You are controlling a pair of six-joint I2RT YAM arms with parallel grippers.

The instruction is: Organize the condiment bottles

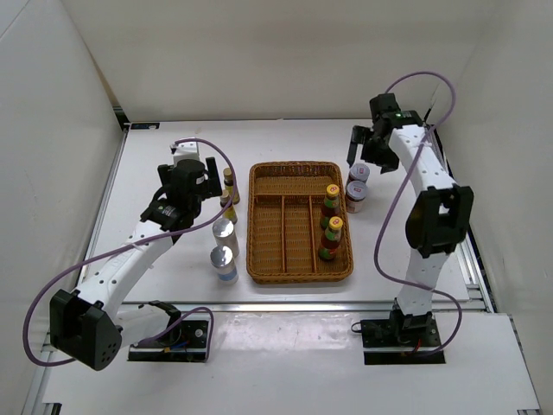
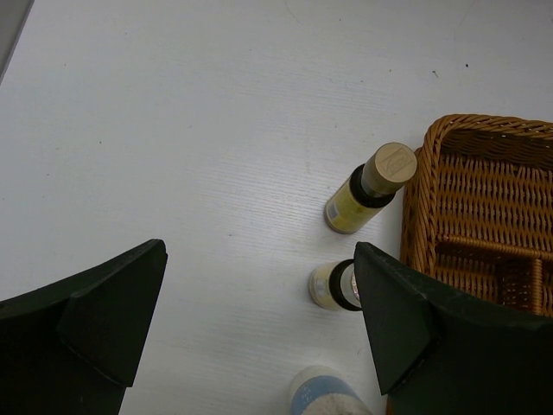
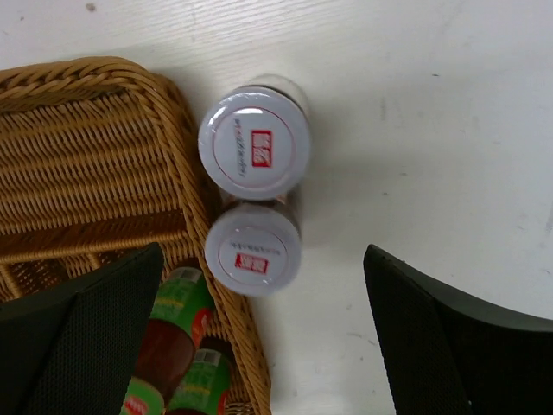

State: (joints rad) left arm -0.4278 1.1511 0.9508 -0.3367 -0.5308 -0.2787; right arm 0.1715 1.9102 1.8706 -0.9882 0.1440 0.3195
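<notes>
At centre frame, inside brown wicker divided tray point(image 1: 300, 166), right compartment: two red yellow-capped sauce bottles point(image 1: 331, 216), done. Outstanding on table point(image 1: 155, 156): white-lidded jars point(image 1: 357, 186) at right; dark yellow-labelled bottles point(image 1: 229, 186) and silver-topped white cylinders point(image 1: 225, 249) at left. Left gripper point(image 2: 259, 259) and right gripper point(image 3: 263, 255) spread wide, empty.

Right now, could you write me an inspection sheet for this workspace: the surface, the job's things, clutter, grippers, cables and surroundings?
Surface: white table, no spills seen.
Job's things: two red sauce bottles in the right compartment of the wicker tray; two white-lidded jars just outside its right edge; two yellow-labelled bottles and two silver-topped cylinders left of it.
Clutter: nothing seen.
Grippers: left gripper open left of the yellow-labelled bottles; right gripper open over the jars; both empty.
Cables: purple cables loop beside each arm, off the bottles.
Surroundings: plain white walls.
</notes>
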